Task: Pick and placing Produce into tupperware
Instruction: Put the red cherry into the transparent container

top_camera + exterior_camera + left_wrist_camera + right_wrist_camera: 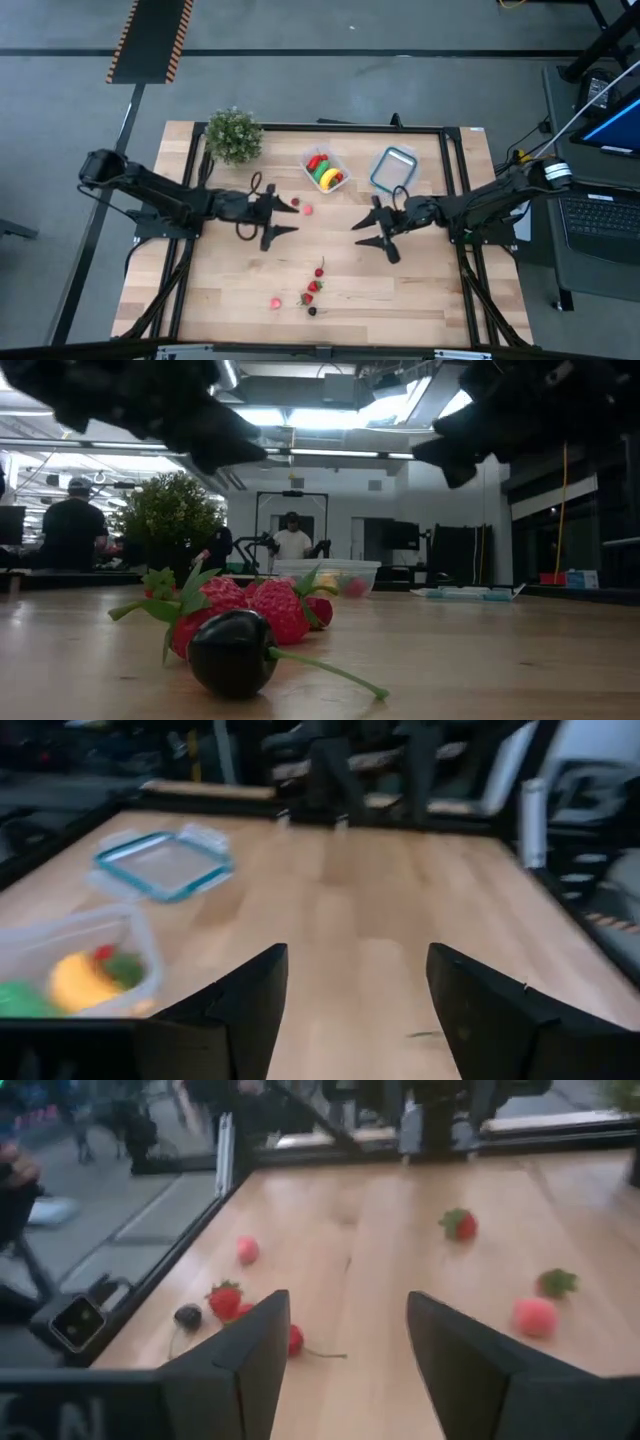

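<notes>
The tub [325, 169] sits at the table's far side, already holding a banana [331, 179], a red piece and a green one. Loose berries [312, 288] lie clustered near the front edge, with two more pieces near my left gripper [281, 215]. Both my grippers hang spread and empty above mid-table; the right gripper [368, 232] is nearer the cluster. I'd drop it straight over one strawberry, straddling the body rather than the stem, and avoid nudging its neighbours.

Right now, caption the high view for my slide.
Both open grippers, left and right, hover mid-table; tub part-filled, berries loose.
</notes>
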You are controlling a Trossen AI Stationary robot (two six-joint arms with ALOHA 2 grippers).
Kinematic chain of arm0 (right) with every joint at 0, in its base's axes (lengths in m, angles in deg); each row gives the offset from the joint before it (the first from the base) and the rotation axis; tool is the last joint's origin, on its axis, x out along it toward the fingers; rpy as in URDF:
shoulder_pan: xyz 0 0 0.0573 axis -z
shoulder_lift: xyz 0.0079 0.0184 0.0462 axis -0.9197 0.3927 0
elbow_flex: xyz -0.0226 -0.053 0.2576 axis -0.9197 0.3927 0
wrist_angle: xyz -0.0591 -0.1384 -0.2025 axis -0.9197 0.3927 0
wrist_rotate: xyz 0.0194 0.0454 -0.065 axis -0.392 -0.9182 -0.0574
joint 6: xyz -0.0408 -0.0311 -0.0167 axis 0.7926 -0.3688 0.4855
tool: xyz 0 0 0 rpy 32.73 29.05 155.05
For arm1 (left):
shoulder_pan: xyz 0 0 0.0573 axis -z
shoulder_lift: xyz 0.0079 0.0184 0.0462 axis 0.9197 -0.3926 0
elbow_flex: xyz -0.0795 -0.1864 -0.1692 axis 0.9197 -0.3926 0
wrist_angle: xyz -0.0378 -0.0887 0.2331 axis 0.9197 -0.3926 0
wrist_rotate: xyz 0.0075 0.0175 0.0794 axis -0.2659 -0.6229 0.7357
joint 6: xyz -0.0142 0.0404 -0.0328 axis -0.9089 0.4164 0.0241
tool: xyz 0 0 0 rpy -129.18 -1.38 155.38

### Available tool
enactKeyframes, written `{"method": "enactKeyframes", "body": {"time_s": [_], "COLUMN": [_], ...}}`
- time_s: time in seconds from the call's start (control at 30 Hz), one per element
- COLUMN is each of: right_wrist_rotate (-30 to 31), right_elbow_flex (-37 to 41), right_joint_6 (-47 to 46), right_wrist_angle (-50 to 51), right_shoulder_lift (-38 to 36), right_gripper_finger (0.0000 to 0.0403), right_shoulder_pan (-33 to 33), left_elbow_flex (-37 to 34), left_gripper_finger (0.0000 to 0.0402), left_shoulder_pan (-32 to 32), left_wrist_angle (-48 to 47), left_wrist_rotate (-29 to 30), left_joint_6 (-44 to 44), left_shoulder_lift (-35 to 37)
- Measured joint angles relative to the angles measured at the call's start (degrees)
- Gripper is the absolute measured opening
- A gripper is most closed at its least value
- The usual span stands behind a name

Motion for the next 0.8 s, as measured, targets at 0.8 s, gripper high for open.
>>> {"method": "enactKeyframes", "body": {"time_s": [0.8], "right_wrist_rotate": [-0.1], "right_elbow_flex": [-30.0], "right_joint_6": [5.0], "right_wrist_angle": [42.7], "right_shoulder_lift": [11.9], "right_gripper_finger": [0.0204], "right_shoulder_pan": [-5.6], "left_elbow_flex": [-3.5], "left_gripper_finger": [0.0231], "left_shoulder_pan": [18.2], "left_wrist_angle": [8.4], "left_wrist_rotate": [16.5], "left_joint_6": [6.5], "left_shoulder_lift": [0.0]}}
